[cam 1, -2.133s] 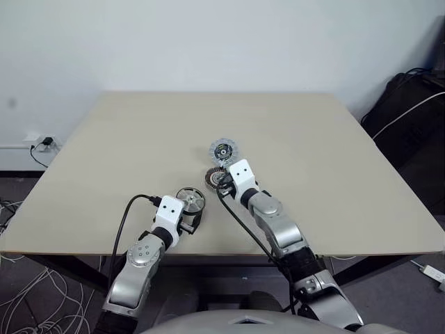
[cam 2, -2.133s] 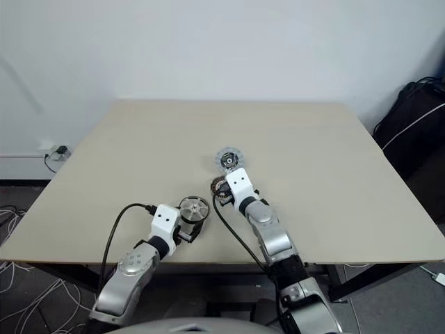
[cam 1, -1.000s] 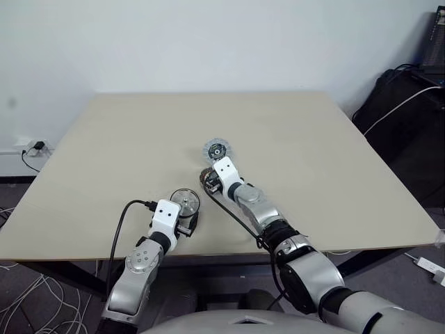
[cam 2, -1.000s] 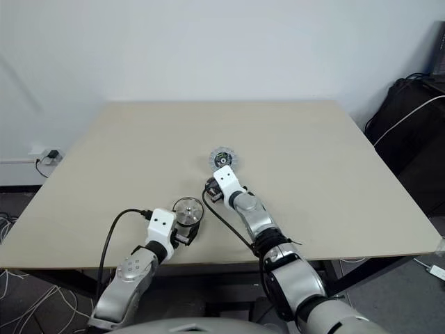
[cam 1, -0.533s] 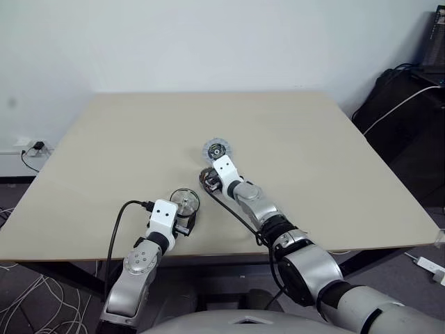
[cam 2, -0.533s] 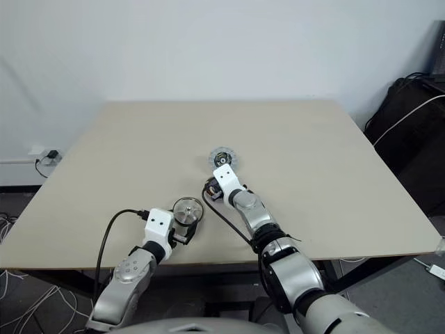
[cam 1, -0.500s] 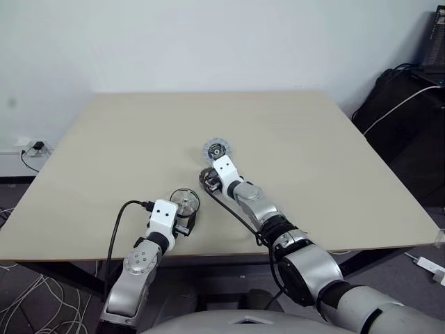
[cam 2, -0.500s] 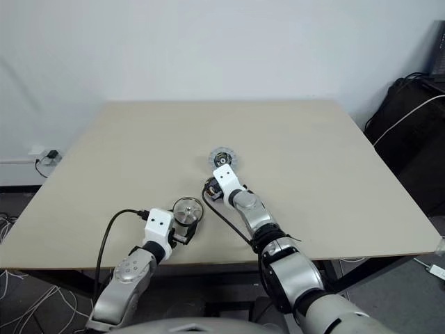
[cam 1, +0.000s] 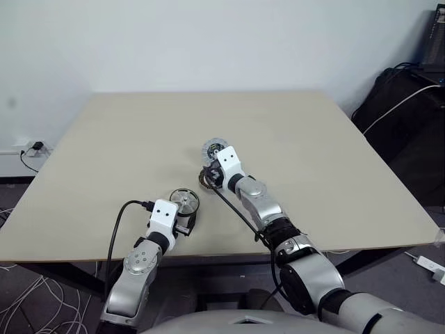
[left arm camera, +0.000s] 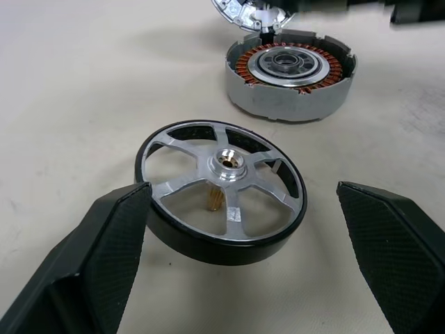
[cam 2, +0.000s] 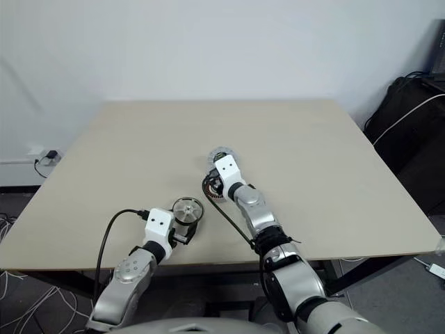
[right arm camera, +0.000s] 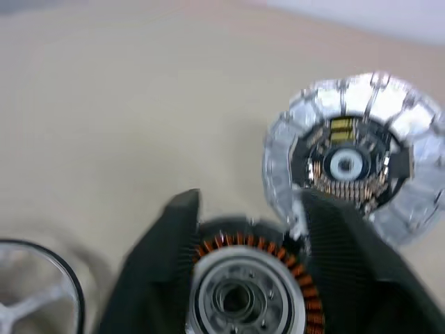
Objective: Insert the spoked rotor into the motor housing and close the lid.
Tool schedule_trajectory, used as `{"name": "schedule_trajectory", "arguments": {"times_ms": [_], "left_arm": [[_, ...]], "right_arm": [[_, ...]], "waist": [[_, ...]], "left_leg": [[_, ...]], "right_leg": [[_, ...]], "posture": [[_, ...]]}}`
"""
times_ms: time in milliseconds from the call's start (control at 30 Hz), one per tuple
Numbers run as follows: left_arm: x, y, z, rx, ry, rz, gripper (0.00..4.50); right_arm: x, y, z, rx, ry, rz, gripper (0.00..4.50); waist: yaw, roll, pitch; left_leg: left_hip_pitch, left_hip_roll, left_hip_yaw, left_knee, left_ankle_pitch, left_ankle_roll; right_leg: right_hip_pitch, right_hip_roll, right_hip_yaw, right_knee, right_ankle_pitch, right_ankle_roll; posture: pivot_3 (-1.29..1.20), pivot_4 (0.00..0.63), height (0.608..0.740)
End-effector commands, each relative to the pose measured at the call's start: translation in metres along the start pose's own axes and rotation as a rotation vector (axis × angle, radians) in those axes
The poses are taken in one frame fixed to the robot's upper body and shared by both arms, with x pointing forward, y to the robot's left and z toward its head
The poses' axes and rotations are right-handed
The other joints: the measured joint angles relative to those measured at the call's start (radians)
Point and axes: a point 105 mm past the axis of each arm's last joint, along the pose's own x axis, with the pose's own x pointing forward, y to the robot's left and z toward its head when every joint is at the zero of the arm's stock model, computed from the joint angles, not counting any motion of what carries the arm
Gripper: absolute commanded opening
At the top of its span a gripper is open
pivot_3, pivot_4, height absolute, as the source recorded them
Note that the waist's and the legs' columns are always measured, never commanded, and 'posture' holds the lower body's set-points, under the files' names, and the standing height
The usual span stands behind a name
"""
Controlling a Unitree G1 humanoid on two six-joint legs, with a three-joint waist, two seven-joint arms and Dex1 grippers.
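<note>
The motor housing, a ring of copper windings in a grey shell, rests flat on the table just in front of the lid, a pale toothed disc with a dark hub. My right gripper hangs over the housing, open, with a finger to each side of it. It hides part of the housing in the head views. The spoked rotor, a shiny silver wheel with a raised hub and black rim, lies near the table's front edge. My left gripper is open around it, with both fingers clear of the rim.
The beige table is bare apart from these parts. Its front edge runs close in front of the rotor. A black cable loops from my left wrist. Black bags and cables stand beyond the right edge.
My right gripper has shifted and its fingers have spread. The housing stays on the table beside the lid. The left arm and rotor have not moved.
</note>
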Motion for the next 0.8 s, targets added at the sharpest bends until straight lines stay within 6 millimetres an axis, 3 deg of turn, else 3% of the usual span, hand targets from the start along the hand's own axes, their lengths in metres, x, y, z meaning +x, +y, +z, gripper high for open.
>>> {"name": "schedule_trajectory", "arguments": {"times_ms": [33, 167, 800], "left_arm": [[0.001, -0.002, 0.016, 0.013, -0.064, -0.012, 4.5], [0.002, -0.003, 0.016, 0.014, -0.065, -0.014, 4.5], [-0.003, 0.001, 0.015, 0.009, -0.066, 0.013, 4.5]], "right_arm": [[0.001, 0.007, 0.01, -0.026, -0.01, 0.009, 1.3], [0.003, 0.017, -0.001, -0.038, 0.055, 0.048, 0.02], [0.007, 0.012, -0.021, -0.059, 0.17, 0.049, 0.02]], "waist": [[0.0, 0.0, 0.0], [0.0, 0.0, 0.0], [0.0, 0.0, 0.0]], "left_leg": [[0.0, 0.0, 0.0, 0.0, 0.0, 0.0], [0.0, 0.0, 0.0, -0.001, 0.0, 0.001], [-0.001, 0.0, 0.0, -0.001, 0.0, 0.0]], "right_leg": [[0.0, 0.0, 0.0, 0.0, 0.0, 0.0], [-0.001, 0.0, 0.0, 0.0, 0.0, -0.001], [-0.002, 0.0, 0.0, 0.0, 0.0, -0.001]], "posture": [[0.0, 0.0, 0.74], [0.0, 0.0, 0.74], [0.0, 0.0, 0.74]]}}
